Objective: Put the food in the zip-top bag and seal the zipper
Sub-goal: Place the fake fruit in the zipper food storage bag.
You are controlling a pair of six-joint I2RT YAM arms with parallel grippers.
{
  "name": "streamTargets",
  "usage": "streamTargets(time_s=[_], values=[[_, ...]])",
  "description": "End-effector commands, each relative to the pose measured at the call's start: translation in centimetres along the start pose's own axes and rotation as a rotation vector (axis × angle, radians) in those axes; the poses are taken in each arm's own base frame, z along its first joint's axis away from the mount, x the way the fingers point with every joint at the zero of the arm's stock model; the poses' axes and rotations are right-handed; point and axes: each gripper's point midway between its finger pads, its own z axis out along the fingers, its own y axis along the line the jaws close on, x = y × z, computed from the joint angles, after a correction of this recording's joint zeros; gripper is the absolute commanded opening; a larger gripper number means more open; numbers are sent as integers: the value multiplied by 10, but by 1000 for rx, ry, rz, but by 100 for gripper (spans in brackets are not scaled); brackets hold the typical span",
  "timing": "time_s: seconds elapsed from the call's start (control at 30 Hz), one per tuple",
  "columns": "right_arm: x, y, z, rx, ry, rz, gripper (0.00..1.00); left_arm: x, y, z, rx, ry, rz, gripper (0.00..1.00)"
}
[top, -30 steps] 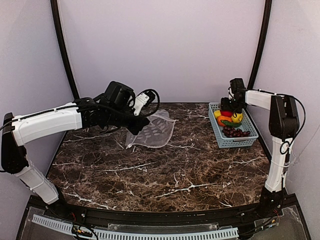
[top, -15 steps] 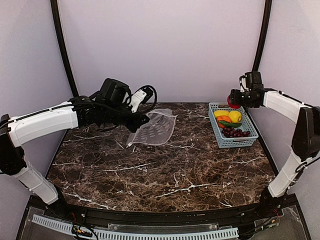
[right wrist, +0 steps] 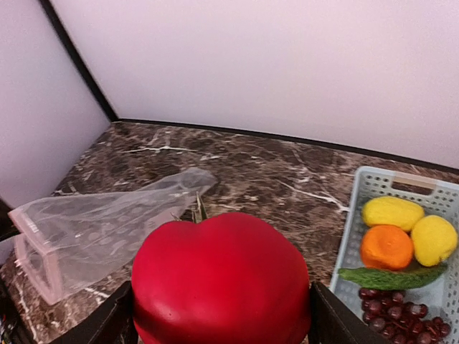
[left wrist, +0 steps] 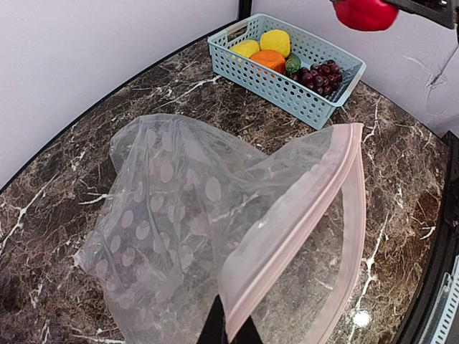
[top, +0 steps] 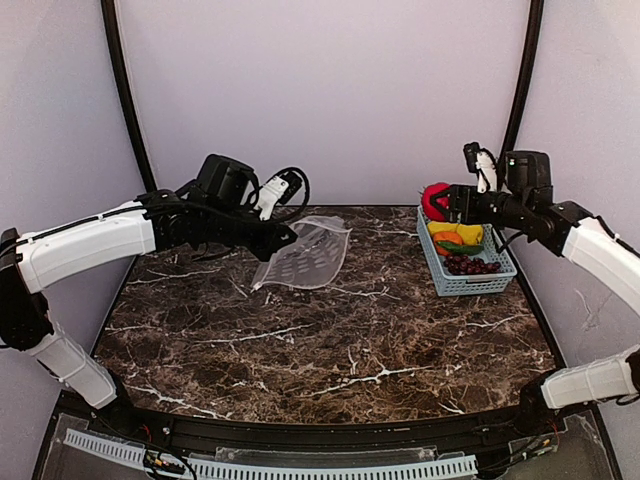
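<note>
The clear dotted zip-top bag [top: 305,258] lies at the back left of the table, its mouth lifted and held apart. My left gripper [top: 290,238] is shut on the pinkish zipper [left wrist: 301,222] strip at the mouth, fingertips [left wrist: 215,331] pinching its near end. A red apple [top: 436,200] hangs in the air above the basket's left corner, with my right gripper [right wrist: 221,315] shut on it, one finger on each side. In the right wrist view the apple [right wrist: 221,287] fills the foreground and the bag [right wrist: 93,222] lies beyond it to the left.
A light-blue slatted basket [top: 470,285] stands at the back right, holding two yellow pieces [right wrist: 392,213], an orange piece [right wrist: 387,246], a green piece [right wrist: 387,276] and dark grapes [right wrist: 401,315]. Black frame posts and pale walls close in the back and sides.
My right gripper has risen out of the basket with the red apple and swung left above the basket's edge. The left gripper has kept its hold on the bag, shifting only slightly.
</note>
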Motion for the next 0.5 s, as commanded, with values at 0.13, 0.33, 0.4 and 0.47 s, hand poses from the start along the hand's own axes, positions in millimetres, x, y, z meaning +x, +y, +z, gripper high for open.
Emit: streamTargets(time_s=[0.13,0.33,0.4,0.47], values=[[9,128,-47,-492,-65,-110,67,-8,-2,-11,18,-25,-10,1],[32,194,-57,-683,-1,-184,66,-7,-3,-9,22,-20,-12,1],[41,213,-56,-720,23,-209,66,-6,-3,-8,24,-17,-13,1],[49,227,-51,-741,41,-221,66,-6,-3,-8,27,-16,-14,1]])
